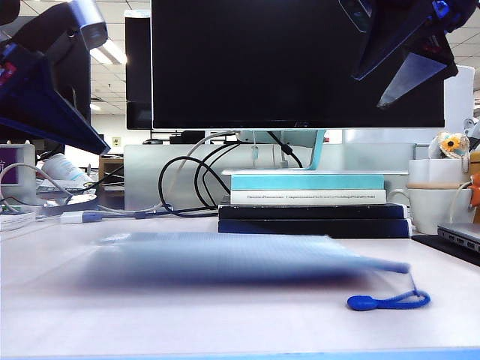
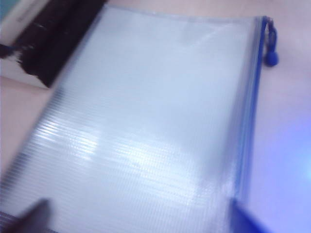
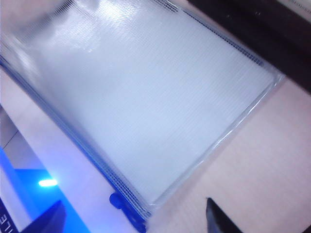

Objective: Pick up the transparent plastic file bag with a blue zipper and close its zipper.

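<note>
One file bag lies flat on the counter in front of a stack of books. Its one zipper looks shut, w/ the cord pull at the end, so prob. done or nearly. Left gripper & right gripper hover above, fingers spread, holding nothing.

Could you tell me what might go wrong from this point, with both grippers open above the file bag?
1. The file bag looks blurred in the exterior view, so it may not have settled; a grasp now could miss.
2. The cord pull lies loose near the table's front edge and could snag.
3. The left gripper and right gripper hang open above the bag; the thin, flat pouch is hard to pinch and may slide toward the stacked books.
</note>
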`<act>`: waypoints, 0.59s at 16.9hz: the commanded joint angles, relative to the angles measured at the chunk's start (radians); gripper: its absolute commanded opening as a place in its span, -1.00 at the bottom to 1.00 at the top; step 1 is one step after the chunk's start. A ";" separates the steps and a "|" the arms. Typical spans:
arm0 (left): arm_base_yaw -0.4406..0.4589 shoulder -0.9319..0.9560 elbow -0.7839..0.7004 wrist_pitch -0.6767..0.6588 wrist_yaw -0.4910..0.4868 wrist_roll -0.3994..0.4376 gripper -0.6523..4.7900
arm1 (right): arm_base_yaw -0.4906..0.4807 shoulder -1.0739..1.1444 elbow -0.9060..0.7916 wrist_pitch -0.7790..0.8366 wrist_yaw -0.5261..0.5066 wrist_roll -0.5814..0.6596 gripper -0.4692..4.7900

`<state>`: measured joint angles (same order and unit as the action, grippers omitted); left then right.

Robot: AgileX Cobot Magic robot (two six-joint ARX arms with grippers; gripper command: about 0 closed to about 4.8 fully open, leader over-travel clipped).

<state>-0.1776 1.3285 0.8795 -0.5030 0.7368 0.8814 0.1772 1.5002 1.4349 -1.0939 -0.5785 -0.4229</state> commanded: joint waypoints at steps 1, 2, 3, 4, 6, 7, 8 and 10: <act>0.002 -0.031 0.050 -0.087 -0.007 -0.076 1.00 | -0.001 -0.031 0.005 0.086 -0.030 0.018 0.52; 0.003 -0.040 0.064 -0.084 -0.036 -0.104 1.00 | -0.001 -0.039 0.005 0.108 -0.029 0.045 0.41; 0.003 -0.060 0.089 -0.082 -0.091 -0.166 1.00 | -0.001 -0.059 0.005 0.140 -0.028 0.094 0.15; 0.005 -0.108 0.132 -0.076 -0.131 -0.287 0.81 | -0.002 -0.122 0.004 0.156 -0.026 0.146 -0.23; 0.019 -0.212 0.130 -0.010 -0.177 -0.388 0.01 | -0.002 -0.323 0.003 0.216 0.167 0.209 -0.86; 0.020 -0.232 0.130 0.007 -0.194 -0.408 0.01 | -0.002 -0.372 0.003 0.242 0.238 0.222 -0.85; 0.020 -0.253 0.129 0.021 -0.209 -0.420 0.01 | -0.002 -0.419 0.002 0.261 0.285 0.223 -0.86; 0.020 -0.283 0.123 0.056 -0.221 -0.450 -0.22 | -0.002 -0.510 0.000 0.272 0.344 0.237 -0.86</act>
<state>-0.1577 1.0557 1.0050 -0.4725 0.5213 0.4519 0.1741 1.0199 1.4342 -0.8360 -0.2668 -0.1997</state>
